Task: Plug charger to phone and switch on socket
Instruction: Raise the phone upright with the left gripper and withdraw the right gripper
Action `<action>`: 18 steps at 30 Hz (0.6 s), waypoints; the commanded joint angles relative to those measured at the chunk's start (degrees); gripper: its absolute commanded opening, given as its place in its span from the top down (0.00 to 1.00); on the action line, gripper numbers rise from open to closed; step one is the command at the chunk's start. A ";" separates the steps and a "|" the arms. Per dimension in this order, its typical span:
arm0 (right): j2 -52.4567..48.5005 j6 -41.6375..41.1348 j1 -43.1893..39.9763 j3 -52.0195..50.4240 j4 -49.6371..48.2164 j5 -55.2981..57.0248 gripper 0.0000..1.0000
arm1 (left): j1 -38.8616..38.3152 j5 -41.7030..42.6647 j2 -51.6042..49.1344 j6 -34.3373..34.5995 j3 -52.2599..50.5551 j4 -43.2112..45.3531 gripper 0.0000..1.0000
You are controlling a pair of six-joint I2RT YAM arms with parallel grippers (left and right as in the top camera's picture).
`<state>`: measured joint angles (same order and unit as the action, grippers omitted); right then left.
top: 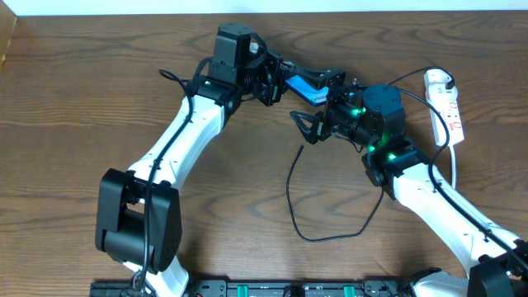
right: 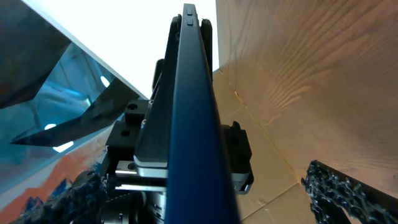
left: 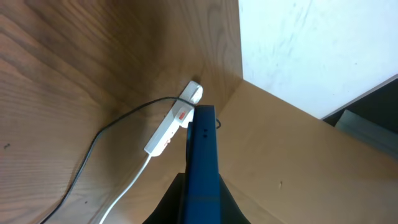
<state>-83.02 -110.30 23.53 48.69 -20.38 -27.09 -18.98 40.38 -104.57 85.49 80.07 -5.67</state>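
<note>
L hand [top: 285, 82] is pinched shut on the phone [top: 304, 87], holding it edge-on, seemingly clear of the counter [top: 82, 99]. R hand [top: 320, 106] is spread wide w/ the phone's other end between its 2 fingers, apparently not touching. The charger [top: 290, 194] lies looped on the counter, its free tip just below the R hand and held by neither. The socket [top: 448, 106] sits far right. My worries: only 1 thin pinch carries the phone, so a bump from the R hand could twist or drop it. The R arm could also snag the cable loop & drag the tip off. W/ the phone tilted, lining up the port looks hard.
</note>
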 commanded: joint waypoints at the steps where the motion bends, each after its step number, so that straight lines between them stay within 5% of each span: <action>1: 0.39 3.23 -1.31 0.92 0.02 -2.29 0.01 | 2.86 1.70 1.40 -1.51 0.79 0.66 0.93; 8: 0.39 11.45 -5.46 0.92 0.02 -9.73 0.01 | 10.71 5.40 1.40 -7.63 0.79 0.61 0.93; 13: 0.39 28.26 -9.53 0.92 0.11 -15.04 0.01 | 18.82 14.60 1.40 -17.70 0.79 0.63 0.93; 18: 0.39 34.86 -10.03 0.94 3.96 -14.60 0.01 | 23.71 24.17 1.40 -27.34 0.79 0.63 0.93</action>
<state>-83.02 -84.36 13.61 48.71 -18.33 -40.01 2.39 53.36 -104.57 68.27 80.07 -5.56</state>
